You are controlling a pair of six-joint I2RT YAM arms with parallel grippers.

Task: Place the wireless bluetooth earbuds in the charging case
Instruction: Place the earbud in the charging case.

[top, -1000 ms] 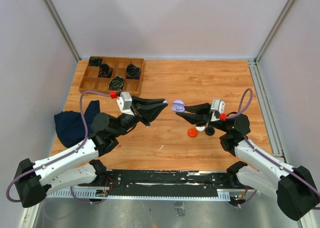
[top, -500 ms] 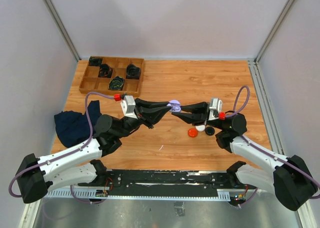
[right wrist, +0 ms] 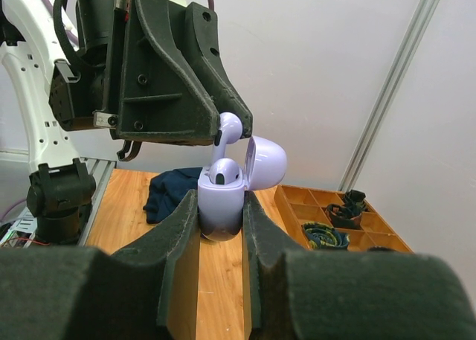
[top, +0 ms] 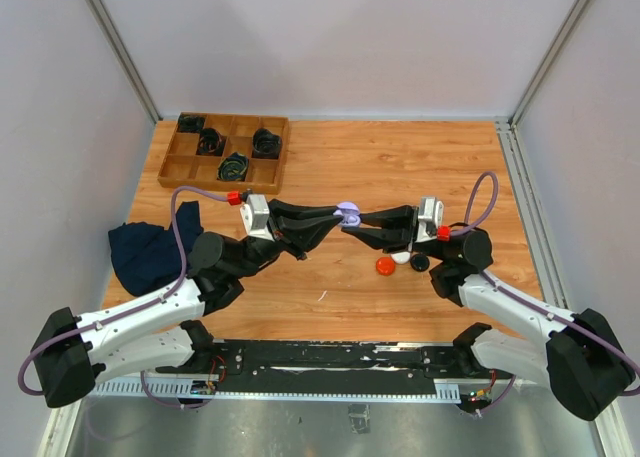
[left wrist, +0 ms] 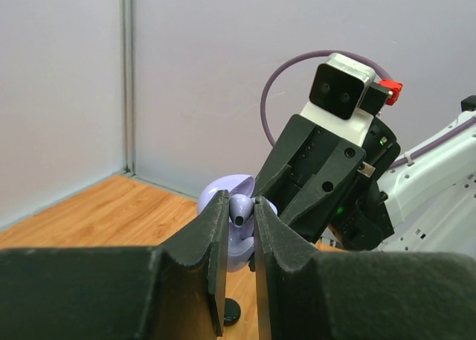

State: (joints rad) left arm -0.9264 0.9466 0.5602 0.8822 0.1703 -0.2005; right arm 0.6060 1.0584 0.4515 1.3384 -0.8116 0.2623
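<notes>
**Inspector A:** Left gripper (left wrist: pixel 239 218), state of the jaws?

**Inspector B:** Narrow, pinched on a purple earbud (left wrist: pixel 242 206). It is held off the bench (top: pixel 400 167) at the centre of the top view.

**A:** Right gripper (right wrist: pixel 221 215)?

**B:** Jaws clamped on the body of the purple charging case (right wrist: pixel 222 200), lid tipped open. A second earbud (right wrist: pixel 223 172) sits in the case.

**A:** Does the held earbud touch the case?

**B:** Cannot tell; it hangs just above the rim, beside the seated one.

**A:** Loose items?

**B:** An orange piece (top: pixel 384 266), a white piece (top: pixel 401 257) and a dark piece (top: pixel 420 263) lie on the bench, lower right of the case.
</notes>
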